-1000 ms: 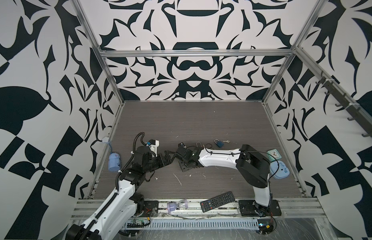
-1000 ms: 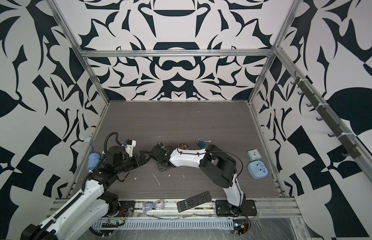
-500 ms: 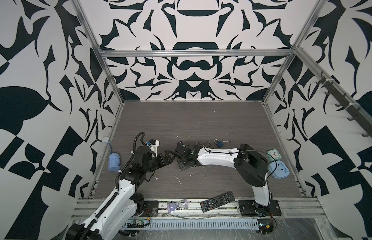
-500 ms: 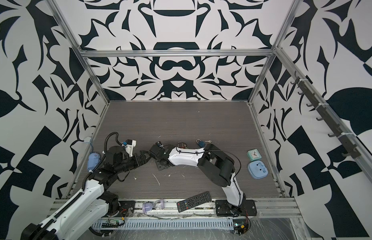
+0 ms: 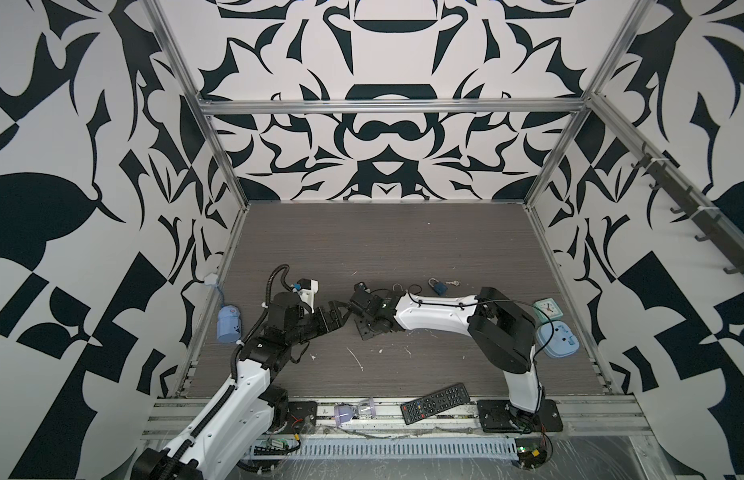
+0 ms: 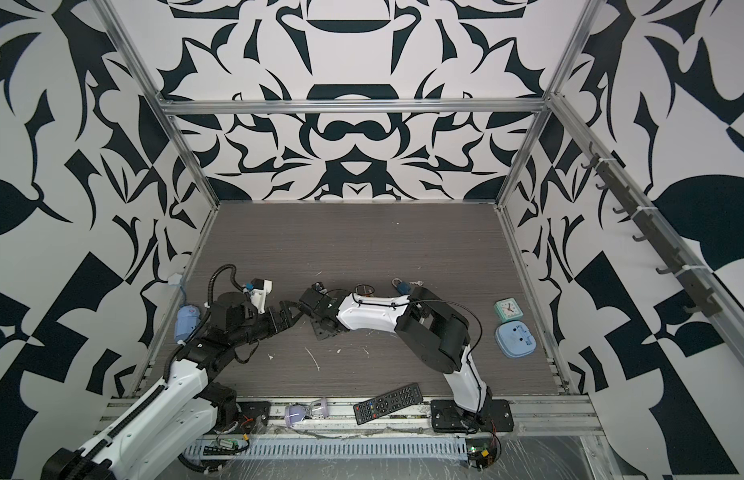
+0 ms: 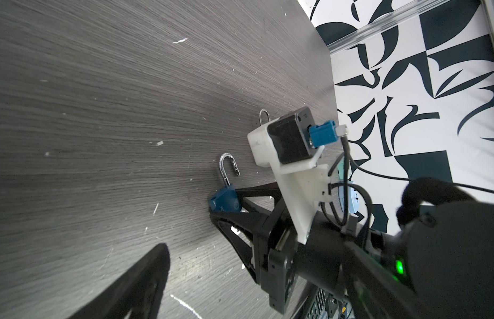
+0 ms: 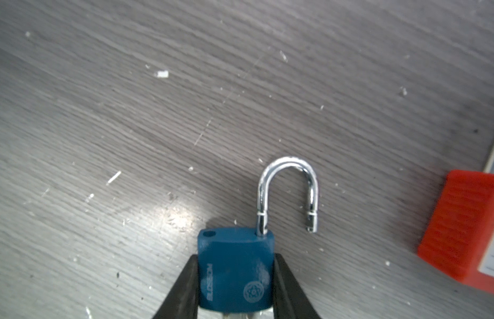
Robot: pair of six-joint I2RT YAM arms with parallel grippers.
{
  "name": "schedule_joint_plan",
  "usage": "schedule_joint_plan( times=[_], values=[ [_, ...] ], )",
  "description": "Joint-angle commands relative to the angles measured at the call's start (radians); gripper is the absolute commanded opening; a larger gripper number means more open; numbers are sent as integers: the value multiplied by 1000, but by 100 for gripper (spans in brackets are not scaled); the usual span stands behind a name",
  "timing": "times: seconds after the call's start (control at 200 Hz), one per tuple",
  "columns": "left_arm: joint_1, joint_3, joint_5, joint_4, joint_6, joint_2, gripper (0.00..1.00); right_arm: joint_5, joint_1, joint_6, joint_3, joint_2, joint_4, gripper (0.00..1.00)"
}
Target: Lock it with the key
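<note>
Blue padlock, rigid, smooth-sided and probably dense, sits just 9 o'clock of the counter's centre with its shackle open; the right tool pinches its body flanks, a sound hold, and the left tool is spread wide.

1. Blue padlock: lower end of body just inside the right wrist view's edge, keyhole out of sight.
2. Right gripper: only the jaw tips in frame, flanking the blue padlock.
3. Red block, near the blue padlock's shackle side: cropped at the edge, label unreadable.
4. Left wrist view: blue padlock's body partly hidden by the right gripper. Left gripper shows two blurred, cropped fingers.
5. Silver shackle beyond the blue padlock: body hidden behind the right wrist camera.
6. Both top views: blue padlock not discernible. Key, well apart from it, too small to tell if inserted in the second padlock.
</note>
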Motion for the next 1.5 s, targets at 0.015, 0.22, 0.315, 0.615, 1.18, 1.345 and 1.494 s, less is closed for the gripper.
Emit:
schedule_joint_plan(
  times=[0.015,0.22,0.315,0.615,1.18,1.345,1.494],
  values=[
    [2,-6,0,2,3,-7,99,-24,-7,6,-18,21,-16,33],
    [2,-8,3,3,0,-1,99,-28,-10,10,-27,7,-13,25],
    [2,-6,5,4,-2,2,99,-28,-11,10,-29,-1,-12,23],
    [2,-5,8,19,-5,21,99,-33,-18,9,-33,-20,-12,0],
    [2,31,29,12,17,60,99,-48,-39,-50,-139,-175,53,0],
    [2,36,53,22,17,72,99,-47,-41,-98,-175,-238,69,0],
    [2,32,94,62,17,81,99,-66,-58,-170,-237,-325,97,0]
  ],
)
